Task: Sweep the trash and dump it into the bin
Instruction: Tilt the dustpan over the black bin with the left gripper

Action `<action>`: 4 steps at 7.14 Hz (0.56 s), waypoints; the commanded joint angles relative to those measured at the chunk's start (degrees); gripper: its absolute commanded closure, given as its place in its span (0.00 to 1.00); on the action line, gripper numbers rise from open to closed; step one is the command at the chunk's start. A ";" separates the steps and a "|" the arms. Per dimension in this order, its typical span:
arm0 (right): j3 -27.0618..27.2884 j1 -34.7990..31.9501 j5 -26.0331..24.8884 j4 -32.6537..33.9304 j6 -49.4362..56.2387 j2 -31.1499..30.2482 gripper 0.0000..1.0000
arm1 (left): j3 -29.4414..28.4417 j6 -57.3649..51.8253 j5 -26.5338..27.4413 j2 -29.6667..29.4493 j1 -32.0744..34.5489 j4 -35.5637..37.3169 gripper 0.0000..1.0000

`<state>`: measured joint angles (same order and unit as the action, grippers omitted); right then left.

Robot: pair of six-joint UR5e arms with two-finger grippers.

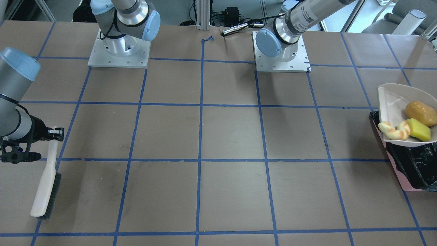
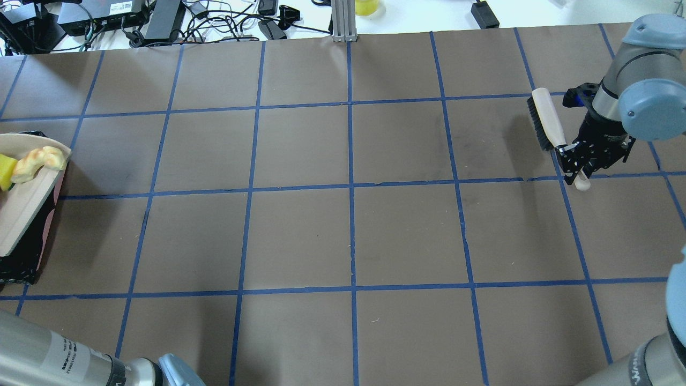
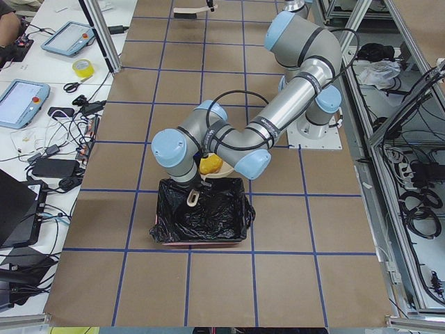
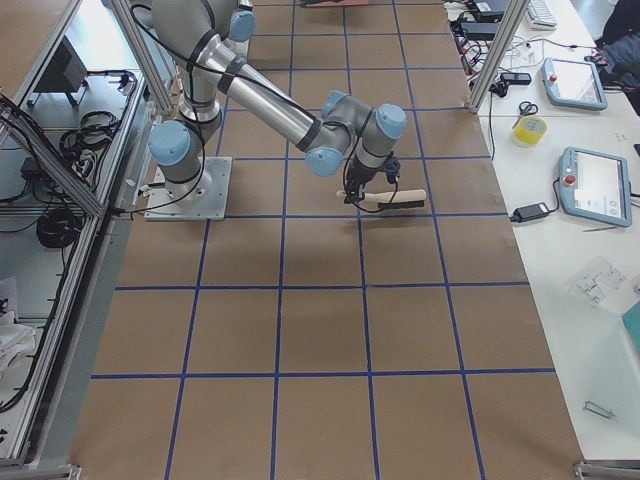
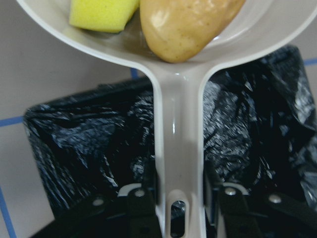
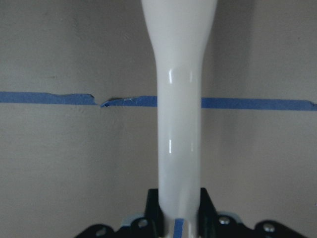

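Wrist-mounted views: left jaws tight on dustpan handle [image 5: 178,148], right jaws on brush handle [image 6: 178,124].

Brown table [image 1: 232,133], blue tape grid [image 1: 199,159]; beige dustpan [image 1: 392,102]; glossy black bag [image 1: 414,164], pink bin [image 1: 401,179]; yellow wedge [image 1: 418,130].

- Potato-like lump [image 1: 421,112]: glossy golden-brown, lying in the beige dustpan [image 1: 389,99] at the handle end.
- Yellow wedge [image 1: 418,130]: flat-faced, just beside the lump, between it and the shrimp.
- Shrimp-like piece [image 1: 396,130]: curved, orange-cream, near the pan's open lip.
- Bin [image 1: 409,165]: rectangular, pink-sided, lined with crinkly black plastic, upright on the table; the loaded dustpan partly overhangs it.
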<state>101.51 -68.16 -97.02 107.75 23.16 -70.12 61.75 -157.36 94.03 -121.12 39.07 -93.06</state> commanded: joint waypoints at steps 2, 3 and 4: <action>0.00 0.22 0.08 -0.25 -0.75 0.60 1.00 | -4.54 -16.96 5.27 -2.79 -1.19 9.43 1.00; 0.00 0.23 0.08 -0.52 -1.19 0.60 1.00 | -4.62 -21.10 5.20 -4.19 -1.19 15.30 1.00; 0.00 0.31 -0.01 -0.52 -1.10 0.60 1.00 | -4.89 -23.14 5.20 -4.82 -1.19 16.67 1.00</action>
<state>101.51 -67.93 -96.96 107.34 22.18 -69.55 57.21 -176.75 98.98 -124.86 37.91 -79.92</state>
